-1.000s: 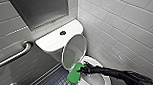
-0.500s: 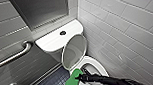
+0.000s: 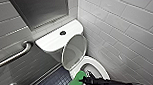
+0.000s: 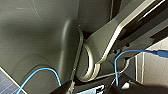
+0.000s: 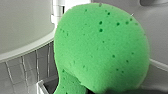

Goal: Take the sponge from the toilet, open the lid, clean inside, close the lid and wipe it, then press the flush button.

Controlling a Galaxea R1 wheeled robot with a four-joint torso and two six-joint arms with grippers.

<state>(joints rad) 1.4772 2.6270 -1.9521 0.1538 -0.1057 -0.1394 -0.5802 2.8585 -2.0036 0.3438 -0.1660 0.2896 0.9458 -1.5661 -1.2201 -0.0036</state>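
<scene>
Toilet [image 3: 102, 71]: white glossy ceramic, oval bowl toward you, rounded rectangular tank behind it.

Flush button [image 3: 63, 33]: small, dark, round, set in the centre of the tank top.

Lid [image 3: 74, 54]: raised. A white oval with a darker edge, it stands nearly upright against the tank front, with its underside facing the bowl. The bowl below it is open.

Sponge [image 3: 77, 80]: bright green, with a pinched waist. In your head view it sits over the bowl's left rim, clamped at its waist by the right gripper [image 3: 84, 81]. In your right wrist view its rounded lobe [image 5: 100, 47] looms large, pitted with small dark pores, and white ceramic curves behind it.
</scene>
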